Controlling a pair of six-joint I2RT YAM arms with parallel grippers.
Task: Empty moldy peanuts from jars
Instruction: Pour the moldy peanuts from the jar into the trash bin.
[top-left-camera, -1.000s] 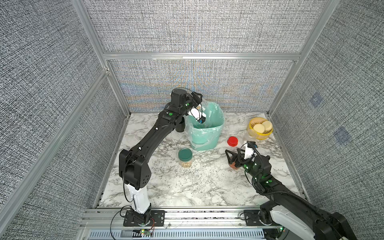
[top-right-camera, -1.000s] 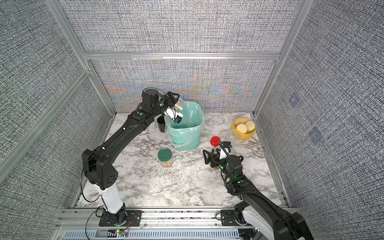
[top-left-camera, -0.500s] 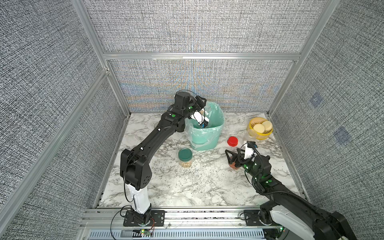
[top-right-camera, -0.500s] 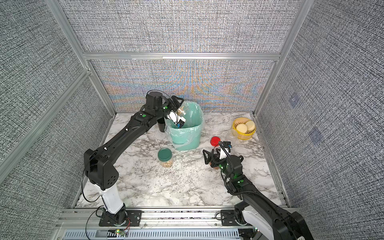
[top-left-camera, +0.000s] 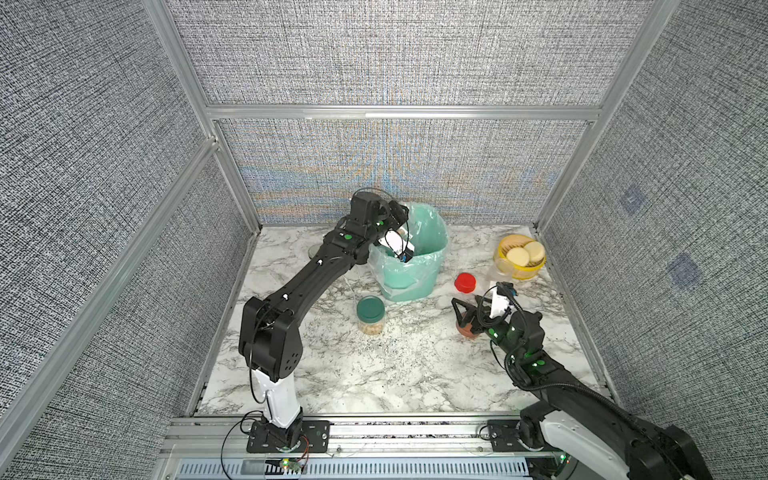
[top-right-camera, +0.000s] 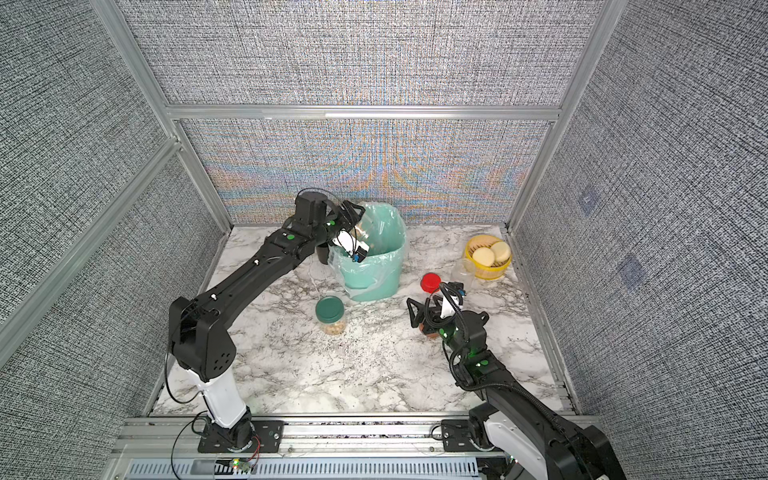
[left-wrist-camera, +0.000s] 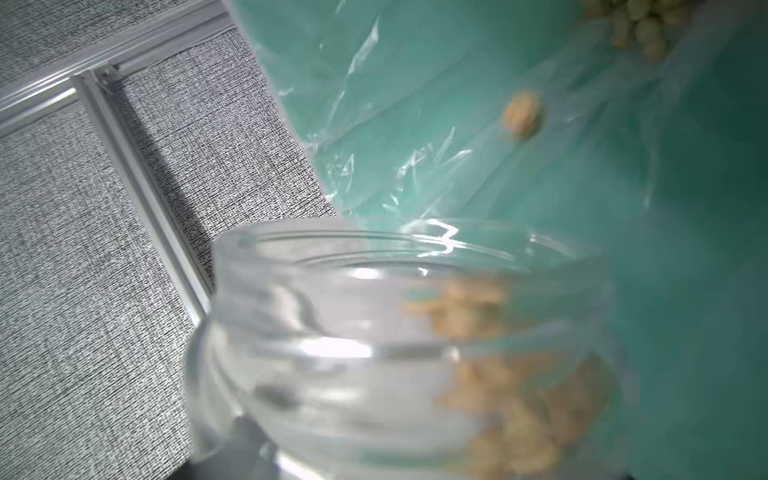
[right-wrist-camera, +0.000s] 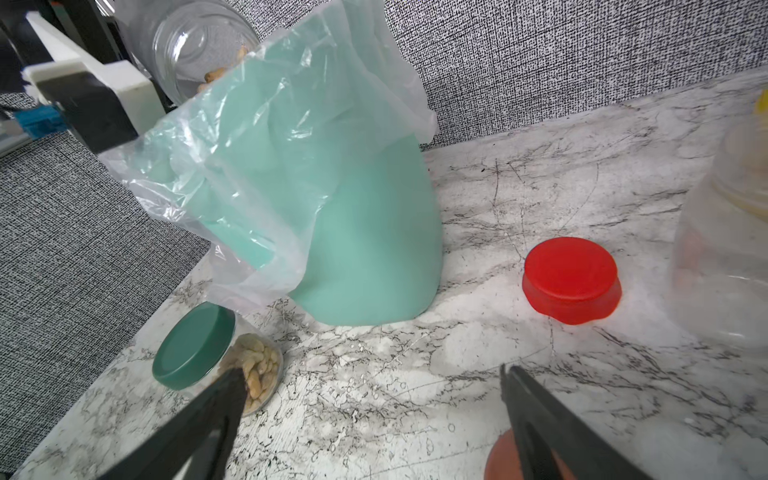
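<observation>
My left gripper (top-left-camera: 397, 226) is shut on an open clear jar (left-wrist-camera: 332, 353), tipped mouth-down over the green bin (top-left-camera: 411, 282). Moldy peanuts (left-wrist-camera: 498, 374) lie against the jar's lower side, one peanut (left-wrist-camera: 521, 116) is in mid-fall, and more lie in the bin's bag (left-wrist-camera: 640, 20). A green-lidded jar (top-left-camera: 370, 313) of peanuts stands in front of the bin. My right gripper (top-left-camera: 478, 305) hangs open well above a terracotta lid (right-wrist-camera: 503, 461) on the table. A red lid (right-wrist-camera: 569, 278) lies beyond it, beside an empty clear jar (right-wrist-camera: 723, 257).
A yellow bowl (top-left-camera: 521, 253) of cream discs stands at the back right, behind the empty jar. A black mug (top-right-camera: 322, 254) stands behind the left arm, next to the bin. The clear bag liner (right-wrist-camera: 232, 199) hangs loosely over the bin's rim.
The left arm has swung the jar further over the bin and lowered it toward the rim, tipping it more. The right arm has not moved.
</observation>
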